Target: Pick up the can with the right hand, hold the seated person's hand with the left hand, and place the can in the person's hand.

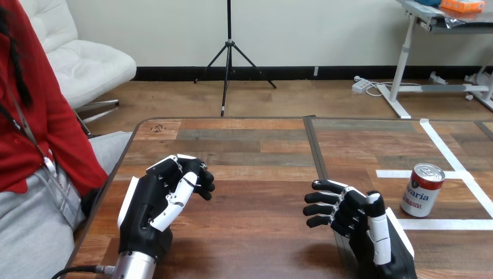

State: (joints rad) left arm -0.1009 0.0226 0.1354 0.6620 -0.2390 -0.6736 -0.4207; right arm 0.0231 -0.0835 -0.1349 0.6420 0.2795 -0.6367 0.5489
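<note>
Can (422,189) stands just right of my right hand (361,228), reachable. Left hand (150,200) sits by the person (35,145). Left curled, right half open, both empty.

The left hand (152,200), at eight o'clock in the view, is built in black, with a white shell laid along its outer edge and fingers (185,185) jointed in black and white segments. It is joined to a silver forearm (135,266) by what may be a ribbed collar. The right hand (363,224), at five o'clock, is finished alike: a black body, a white shell on its back, and a thumb (379,229) clad largely in white.
</note>
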